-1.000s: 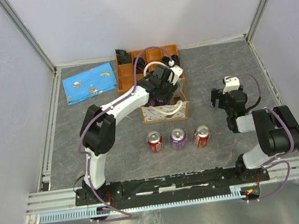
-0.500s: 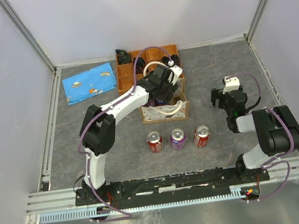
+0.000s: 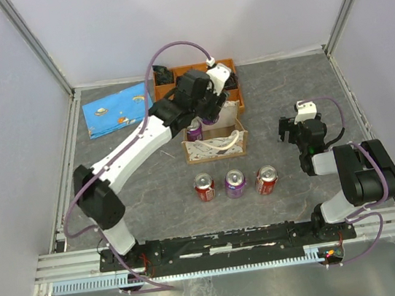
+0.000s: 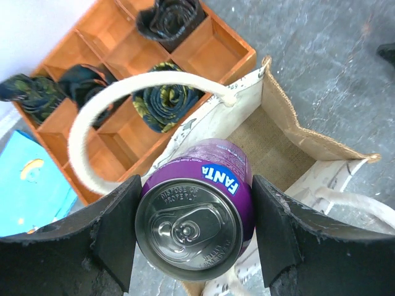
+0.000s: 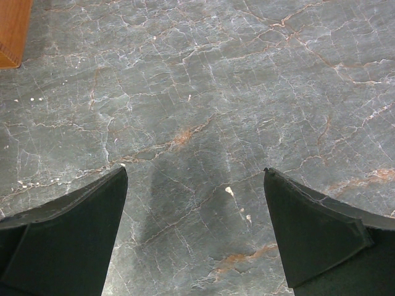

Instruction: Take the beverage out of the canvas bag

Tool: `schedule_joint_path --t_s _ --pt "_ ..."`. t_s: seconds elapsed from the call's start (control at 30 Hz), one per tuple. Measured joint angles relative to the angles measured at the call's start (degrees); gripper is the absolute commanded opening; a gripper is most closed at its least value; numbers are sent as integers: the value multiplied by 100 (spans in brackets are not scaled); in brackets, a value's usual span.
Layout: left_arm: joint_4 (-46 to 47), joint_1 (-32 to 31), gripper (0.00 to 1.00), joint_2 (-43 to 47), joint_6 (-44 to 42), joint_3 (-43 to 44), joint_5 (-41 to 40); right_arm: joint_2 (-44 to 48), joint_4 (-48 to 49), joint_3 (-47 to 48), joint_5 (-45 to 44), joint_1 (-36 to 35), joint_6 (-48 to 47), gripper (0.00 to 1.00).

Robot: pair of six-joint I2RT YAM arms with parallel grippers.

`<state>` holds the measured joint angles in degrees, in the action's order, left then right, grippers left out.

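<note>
left gripper (image 4: 194, 213) clamped on purple can (image 4: 213, 172), held above the open bag (image 4: 290, 132), tray (image 4: 216, 52) just behind, right gripper (image 5: 196, 228) spread wide, empty, over table (image 5: 197, 74)

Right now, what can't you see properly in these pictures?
- Left wrist view: the can, held by the left gripper, hides its own lower half and the bag floor beneath it, so whether it has cleared the rim is unclear.
- Top view: the left arm covers most of that can and part of the tray.
- Top view: the front cans' labels are too small to read.
</note>
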<state>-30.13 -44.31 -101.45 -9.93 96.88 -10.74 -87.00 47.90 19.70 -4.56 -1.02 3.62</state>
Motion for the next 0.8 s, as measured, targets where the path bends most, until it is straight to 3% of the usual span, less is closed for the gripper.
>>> schedule_joint_path --t_s 0.43,0.8 --pt "-608 -321 3 1416 61 -136 -1156 0 0 0 0 0 0 99" --pt "-1169 -551 3 2896 944 -1985 -2090 0 0 0 0 0 0 99"
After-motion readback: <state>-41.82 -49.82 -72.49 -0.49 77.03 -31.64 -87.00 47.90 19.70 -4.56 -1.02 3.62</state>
